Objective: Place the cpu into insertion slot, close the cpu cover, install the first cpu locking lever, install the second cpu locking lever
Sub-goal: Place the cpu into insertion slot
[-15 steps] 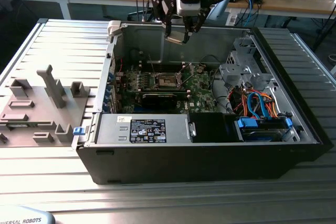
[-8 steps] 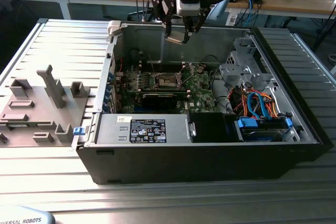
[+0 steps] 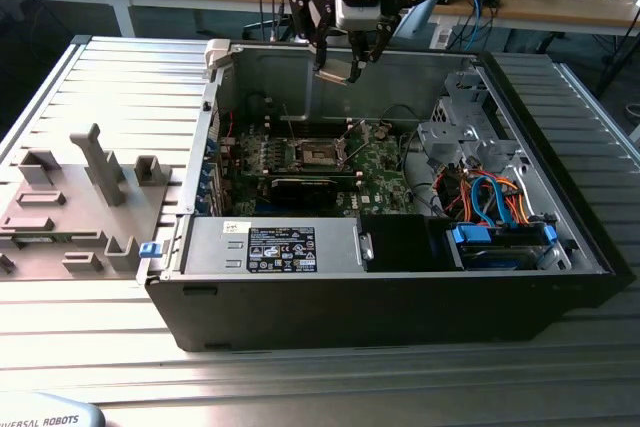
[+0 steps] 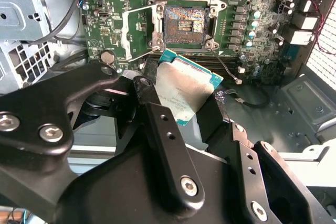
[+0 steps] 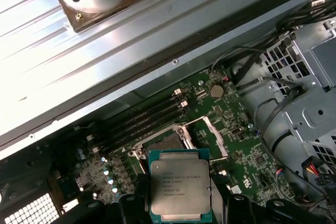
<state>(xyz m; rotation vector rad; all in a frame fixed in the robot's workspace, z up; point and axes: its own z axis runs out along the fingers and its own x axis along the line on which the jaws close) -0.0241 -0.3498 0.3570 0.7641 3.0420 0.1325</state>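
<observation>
Exterior view, fingers (image 3: 320,39) hold cpu (image 3: 337,72) over open case (image 3: 400,307)

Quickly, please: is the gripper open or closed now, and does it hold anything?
The gripper is part open, holding the cpu by two opposite edges.

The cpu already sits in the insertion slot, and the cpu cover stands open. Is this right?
No: the gripper holds the cpu above the motherboard, and the insertion slot lies bare, as the second wrist view shows. The cpu cover does stand open.
</observation>
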